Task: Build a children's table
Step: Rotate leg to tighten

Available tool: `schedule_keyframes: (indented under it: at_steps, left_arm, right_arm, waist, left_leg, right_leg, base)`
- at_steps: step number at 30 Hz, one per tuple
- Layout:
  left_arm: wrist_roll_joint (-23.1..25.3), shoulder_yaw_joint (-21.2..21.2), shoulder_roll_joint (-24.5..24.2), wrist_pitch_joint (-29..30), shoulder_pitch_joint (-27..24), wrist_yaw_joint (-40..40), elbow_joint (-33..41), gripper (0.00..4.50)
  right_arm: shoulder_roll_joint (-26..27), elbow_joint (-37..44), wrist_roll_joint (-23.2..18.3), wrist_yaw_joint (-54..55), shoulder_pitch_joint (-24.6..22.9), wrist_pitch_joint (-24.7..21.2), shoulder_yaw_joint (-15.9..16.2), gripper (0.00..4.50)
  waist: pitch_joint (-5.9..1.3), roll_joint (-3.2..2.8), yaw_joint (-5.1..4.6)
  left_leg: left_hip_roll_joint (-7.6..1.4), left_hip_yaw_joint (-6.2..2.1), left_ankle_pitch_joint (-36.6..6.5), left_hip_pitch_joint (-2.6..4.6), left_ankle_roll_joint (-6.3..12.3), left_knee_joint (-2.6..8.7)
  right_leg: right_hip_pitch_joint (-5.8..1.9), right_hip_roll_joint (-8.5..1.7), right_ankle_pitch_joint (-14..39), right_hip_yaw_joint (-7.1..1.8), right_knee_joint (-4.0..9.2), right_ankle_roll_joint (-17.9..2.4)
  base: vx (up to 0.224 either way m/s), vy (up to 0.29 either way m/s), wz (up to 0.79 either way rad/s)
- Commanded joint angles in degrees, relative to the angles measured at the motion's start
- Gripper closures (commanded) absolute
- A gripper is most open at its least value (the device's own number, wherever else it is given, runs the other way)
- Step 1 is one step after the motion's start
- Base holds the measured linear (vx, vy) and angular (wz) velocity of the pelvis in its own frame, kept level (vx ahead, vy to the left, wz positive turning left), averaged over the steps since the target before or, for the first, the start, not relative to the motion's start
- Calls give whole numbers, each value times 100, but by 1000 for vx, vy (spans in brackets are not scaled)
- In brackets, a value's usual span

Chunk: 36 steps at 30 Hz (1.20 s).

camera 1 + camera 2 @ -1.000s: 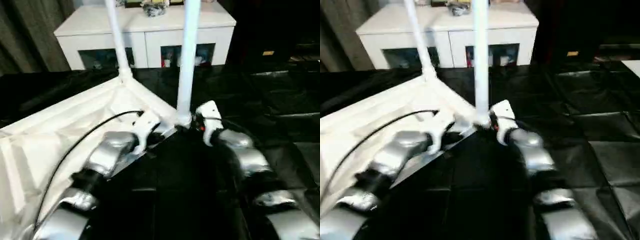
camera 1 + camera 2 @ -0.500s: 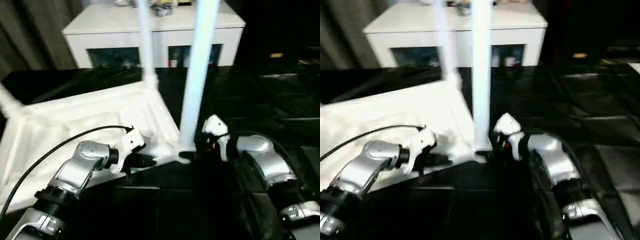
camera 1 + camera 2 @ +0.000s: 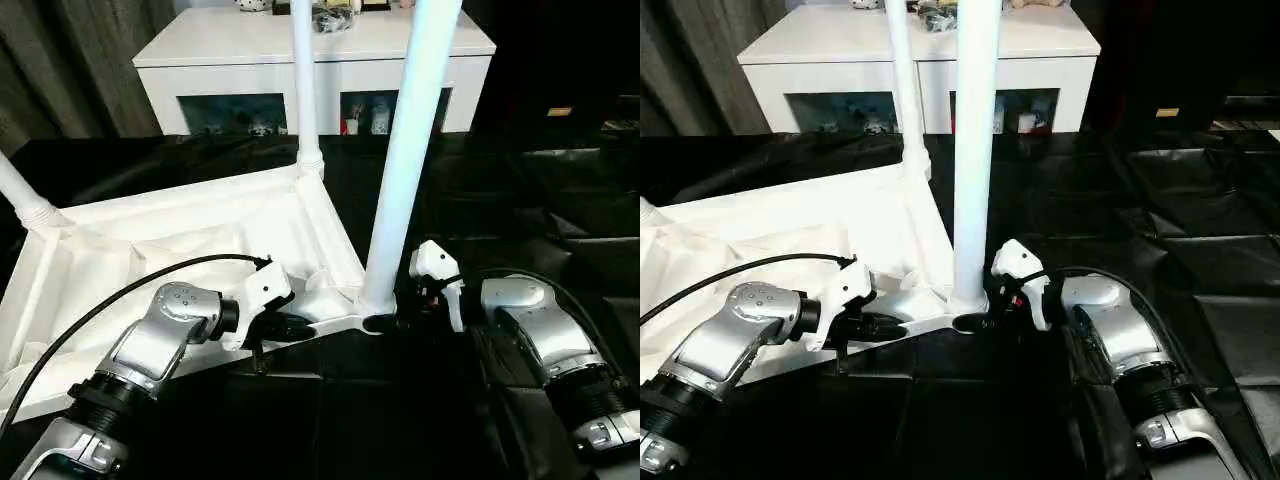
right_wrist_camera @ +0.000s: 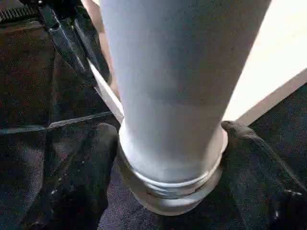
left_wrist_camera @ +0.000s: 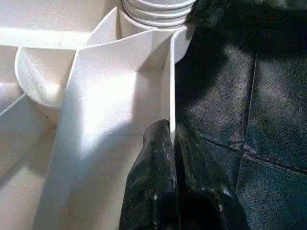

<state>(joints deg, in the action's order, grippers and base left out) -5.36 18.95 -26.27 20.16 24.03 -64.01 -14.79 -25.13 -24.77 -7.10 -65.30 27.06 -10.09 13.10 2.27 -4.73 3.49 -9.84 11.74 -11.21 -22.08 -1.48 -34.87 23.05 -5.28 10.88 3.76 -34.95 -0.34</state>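
At the far left of the head view, a leg [image 3: 22,198] rises from the upper-left corner socket of the tabletop [image 3: 150,235], which lies upside down across the left and centre of the frame on the black floor covering [image 3: 540,200]. Lower left, the left gripper [image 3: 290,326] reaches to the tabletop's near edge; in its wrist view its two black fingers [image 5: 156,158] are narrowed onto the thin white rim wall, one on each side. Just right of centre, a second leg [image 3: 304,90] stands in the far corner socket, and the nearest leg [image 3: 408,170] stands upright in the near right corner socket. Right of that leg's base, the right gripper [image 3: 395,320] has its fingers [image 4: 81,177] partly open and closing around the leg's ringed foot, one on each side. Along the top of the frame stands a white cabinet [image 3: 230,60] with glass doors.
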Motion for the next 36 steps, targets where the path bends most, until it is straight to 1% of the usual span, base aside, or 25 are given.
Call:
schedule_keyframes:
  at_steps: [1,3,6,11,13,14,15,16,17,18,19,20,21,22,23,26,27,28,29,30,31,32,33,34,36]
  left_arm:
    - [-72,39,21,33,-12,-46,121,450]
    - [-69,37,29,31,-19,-43,121,450]
    - [-69,38,42,30,-29,-48,120,450]
    - [-83,51,63,64,-58,-65,149,450]
    - [-59,39,135,72,-58,49,112,450]
    - [-18,30,202,61,-34,168,48,450]
    - [-18,30,202,61,-34,168,48,450]
    - [178,-21,485,26,134,722,-296,450]
    - [261,-39,602,16,212,952,-446,450]
    - [339,-86,772,41,318,1274,-637,450]
    - [339,-86,772,41,318,1274,-637,450]
    - [397,-170,1034,129,480,1707,-896,450]
    - [406,-206,1140,176,547,1863,-996,450]
    - [408,-256,1249,232,617,2033,-1097,450]
    - [411,-301,1343,284,675,2189,-1181,450]
    - [473,-435,1645,396,886,2757,-1510,450]
    - [576,-535,1883,386,1074,3202,-1836,450]
    - [621,-559,1956,352,1137,3350,-1948,450]
    - [676,-569,2017,280,1202,3488,-2071,450]
    - [698,-556,2052,245,1234,3526,-2121,450]
    - [728,-532,2101,192,1279,3565,-2191,450]
    - [728,-532,2101,192,1279,3565,-2191,450]
    - [736,-473,2140,172,1301,3512,-2223,450]
    - [733,-391,2141,172,1277,3386,-2183,450]
    - [738,-357,2122,157,1257,3329,-2146,450]
  right_arm:
    - [52,131,-54,-28,37,-94,17,146]
    - [53,136,-71,-39,39,-107,18,156]
    - [52,163,-76,-59,27,-126,32,173]
    - [87,171,-78,-63,-27,-152,46,178]
    - [310,-74,26,472,53,-157,-81,178]
    - [448,-263,113,857,125,-136,-160,178]
    - [448,-263,113,857,125,-136,-160,178]
    - [819,-707,234,1839,297,-133,-394,178]
    - [954,-844,256,2179,350,-139,-481,178]
    - [1118,-945,251,2549,393,-223,-581,178]
    - [1118,-945,251,2549,393,-223,-581,178]
    - [1343,-1074,265,3077,445,-356,-699,178]
    - [1429,-1132,281,3295,466,-399,-739,178]
    - [1499,-1188,325,3490,484,-402,-751,178]
    - [1554,-1230,370,3658,494,-401,-757,178]
    - [1805,-1428,488,4329,547,-373,-838,178]
    - [2061,-1699,580,4925,646,-271,-934,178]
    - [2146,-1794,605,5106,683,-221,-960,178]
    - [2233,-1896,635,5317,734,-143,-991,178]
    - [2298,-1954,630,5402,770,-105,-1009,178]
    - [2397,-2042,617,5523,827,-49,-1036,179]
    - [2397,-2042,617,5523,827,-49,-1036,179]
    - [2484,-2083,655,5494,885,25,-964,179]
    - [2503,-2024,733,5341,895,137,-822,179]
    - [2500,-1963,695,5245,877,162,-823,179]
  waist:
    - [-345,50,-7]
    - [-353,55,-3]
    - [-349,59,-4]
    - [-354,73,-1]
    - [-346,75,-12]
    - [-338,79,-26]
    - [-336,71,-35]
    - [-329,97,-99]
    - [-315,89,-119]
    - [-311,88,-149]
    - [-315,88,-160]
    - [-312,105,-165]
    - [-305,88,-164]
    - [-315,95,-162]
    - [-322,97,-150]
    - [-327,88,-148]
    - [-326,50,-140]
    - [-323,55,-152]
    - [-328,63,-135]
    - [-326,62,-135]
    - [-334,43,-137]
    - [-339,54,-139]
    - [-343,-10,-130]
    - [-342,22,-144]
    - [-338,19,-144]
  left_leg:
    - [-351,-186,-1256,131,271,452]
    - [-349,-186,-1166,121,305,443]
    - [-349,-185,-1156,120,330,442]
    - [-349,-184,-1084,118,358,432]
    - [-348,-182,-1084,112,355,436]
    - [-345,-188,-1152,112,306,447]
    - [-345,-186,-1213,126,273,451]
    - [-331,-196,-1317,110,164,469]
    - [-324,-193,-1394,126,118,477]
    - [-318,-205,-1541,153,4,482]
    - [-312,-208,-1564,155,-29,485]
    - [-316,-208,-1604,151,-37,488]
    - [-317,-207,-1681,170,-52,491]
    - [-313,-209,-1667,173,-55,488]
    - [-312,-212,-1583,159,-53,488]
    - [-301,-189,-1511,164,-12,477]
    - [-302,-192,-1521,174,-32,477]
    - [-293,-190,-1611,192,-67,483]
    - [-296,-202,-1603,184,-68,486]
    - [-297,-201,-1614,175,-62,489]
    - [-296,-209,-1592,165,-45,492]
    - [-294,-215,-1559,139,-9,496]
    - [-297,-221,-1555,144,-5,495]
    - [-298,-218,-1592,133,28,501]
    - [-300,-218,-1606,125,50,504]
  right_leg:
    - [-242,-335,785,-248,381,-1484]
    - [-251,-335,685,-244,365,-1498]
    - [-250,-335,716,-242,368,-1501]
    - [-252,-340,722,-243,365,-1493]
    - [-241,-343,768,-249,370,-1490]
    - [-243,-345,886,-248,388,-1465]
    - [-229,-343,964,-251,397,-1456]
    - [-235,-346,1137,-250,405,-1416]
    - [-216,-339,1240,-253,429,-1406]
    - [-211,-346,1464,-251,454,-1367]
    - [-221,-345,1522,-248,460,-1334]
    - [-222,-350,1567,-255,474,-1275]
    - [-201,-351,1633,-259,486,-1254]
    - [-205,-348,1625,-257,490,-1231]
    - [-211,-348,1530,-256,480,-1209]
    - [-191,-341,1374,-262,485,-1227]
    - [-179,-346,1372,-263,484,-1239]
    - [-167,-343,1488,-259,512,-1220]
    - [-186,-351,1478,-255,511,-1193]
    - [-183,-355,1478,-256,515,-1182]
    - [-196,-354,1402,-253,508,-1161]
    - [-219,-355,1314,-246,496,-1157]
    - [-219,-359,1270,-243,483,-1155]
    - [-229,-350,1194,-235,486,-1159]
    - [-232,-357,1229,-236,490,-1162]
  base:
    - [0,0,0]
    - [0,0,0]
    - [0,0,0]
    - [0,0,0]
    - [0,0,0]
    - [0,0,0]
    - [0,0,0]
    - [0,0,0]
    - [0,0,0]
    - [0,0,0]
    - [0,0,0]
    - [0,0,0]
    - [0,0,0]
    - [0,0,0]
    - [0,0,0]
    - [0,0,0]
    - [0,0,0]
    - [0,0,0]
    - [0,0,0]
    - [0,0,0]
    - [0,0,0]
    - [0,0,0]
    - [0,0,0]
    - [0,0,0]
    - [0,0,0]
